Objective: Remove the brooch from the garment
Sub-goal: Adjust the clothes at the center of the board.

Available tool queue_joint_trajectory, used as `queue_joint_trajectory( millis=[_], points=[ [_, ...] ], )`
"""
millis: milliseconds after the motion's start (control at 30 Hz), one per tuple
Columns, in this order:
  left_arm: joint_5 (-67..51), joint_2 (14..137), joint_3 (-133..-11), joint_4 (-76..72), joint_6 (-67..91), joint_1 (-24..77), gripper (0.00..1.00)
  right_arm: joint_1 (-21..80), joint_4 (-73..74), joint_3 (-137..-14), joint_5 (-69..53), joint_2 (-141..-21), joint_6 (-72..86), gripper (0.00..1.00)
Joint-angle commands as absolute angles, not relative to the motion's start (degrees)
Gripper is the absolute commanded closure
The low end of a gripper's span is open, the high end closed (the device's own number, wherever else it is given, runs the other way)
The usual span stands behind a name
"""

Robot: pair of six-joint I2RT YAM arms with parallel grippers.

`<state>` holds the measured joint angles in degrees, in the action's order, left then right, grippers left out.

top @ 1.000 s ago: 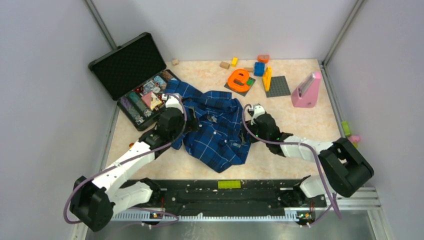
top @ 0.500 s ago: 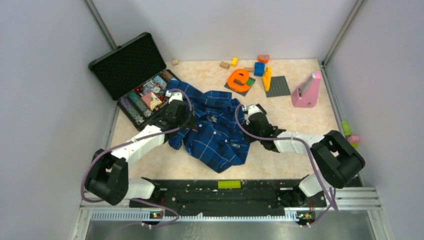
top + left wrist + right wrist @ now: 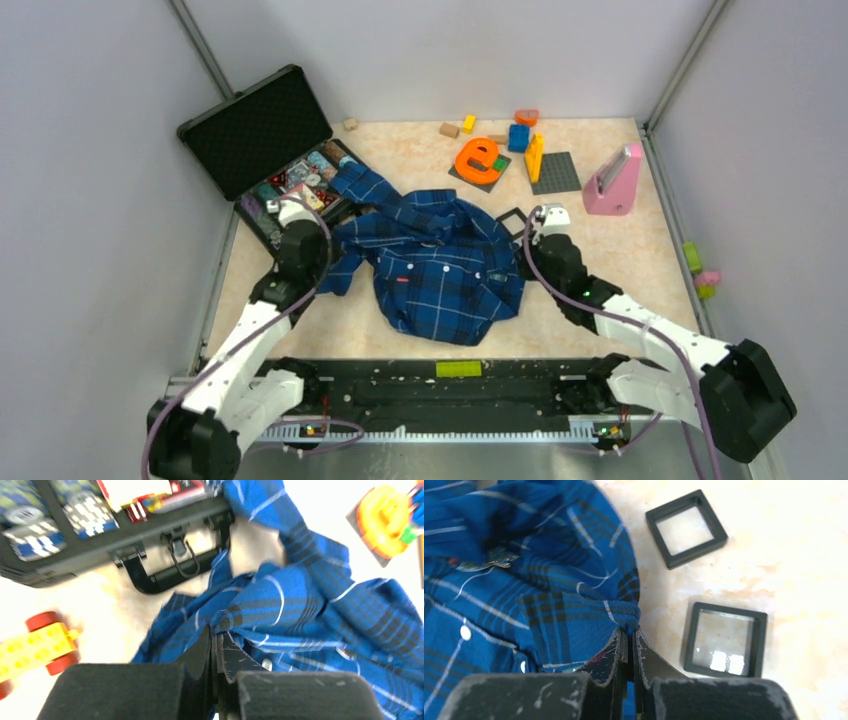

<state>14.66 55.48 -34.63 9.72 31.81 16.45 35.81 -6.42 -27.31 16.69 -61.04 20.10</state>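
The garment [image 3: 440, 272], a dark blue plaid shirt, lies bunched in the middle of the table. My left gripper [image 3: 328, 262] is at its left edge, shut on a fold of the cloth [image 3: 216, 631]. At the shirt's right edge my right gripper [image 3: 528, 262] is shut on another pinch of cloth [image 3: 630, 629]. A small greyish ornament [image 3: 499, 557] sits in a fold farther in and looks like the brooch; neither gripper touches it. Small pale buttons [image 3: 465, 632] show on the shirt front.
An open black case [image 3: 262, 140] with several small items stands at the back left, its handle [image 3: 170, 572] close to the shirt. Two hollow black square frames [image 3: 686, 527] [image 3: 725, 639] lie right of the shirt. Orange toy [image 3: 480, 158], blocks, grey plate [image 3: 556, 172] and pink piece [image 3: 612, 180] stand behind.
Both grippers closed on the shirt's edges and drew apart, the left one leftward and the right one rightward. The shirt shifted and spread between them.
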Motion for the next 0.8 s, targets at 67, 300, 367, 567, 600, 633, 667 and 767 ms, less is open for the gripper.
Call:
queue_joint_trajectory(
  millis=[67, 300, 367, 567, 600, 633, 667, 767],
  points=[
    [18.66, 38.46, -36.1, 14.31, 31.5, 15.62, 1.0, 33.38, 7.69, -29.95, 13.08, -51.28, 26.57, 1.0],
    [23.19, 31.75, -43.27, 22.85, 30.8, 15.62, 1.0, 31.69, 23.53, -36.77, 7.01, -50.87, 27.19, 1.0],
    [26.46, 32.64, -45.08, 23.72, 31.26, 15.56, 1.0, 30.28, 25.3, -37.65, 5.97, -51.31, 27.82, 1.0],
    [24.51, 40.64, -47.56, 28.64, 35.52, 15.29, 0.89, 25.56, 24.51, -36.65, -1.17, -50.97, 30.65, 1.0],
    [23.78, 41.25, -46.88, 28.87, 35.03, 15.35, 0.65, 25.56, 23.94, -36.27, -3.8, -51.25, 30.61, 1.0],
    [22.63, 41.53, -46.5, 29.59, 34.39, 15.38, 0.38, 25.62, 23.34, -36.0, -6.1, -51.72, 30.59, 1.0],
    [21.8, 41.51, -46.2, 30.29, 33.94, 15.46, 0.2, 25.63, 23.11, -35.77, -7.71, -52.4, 31.18, 1.0],
    [15.47, 41.28, -45.85, 28.3, 29.96, 16.84, 0.11, 25.63, 20.73, -33.62, -12.02, -53.71, 32.71, 1.0]
  ],
)
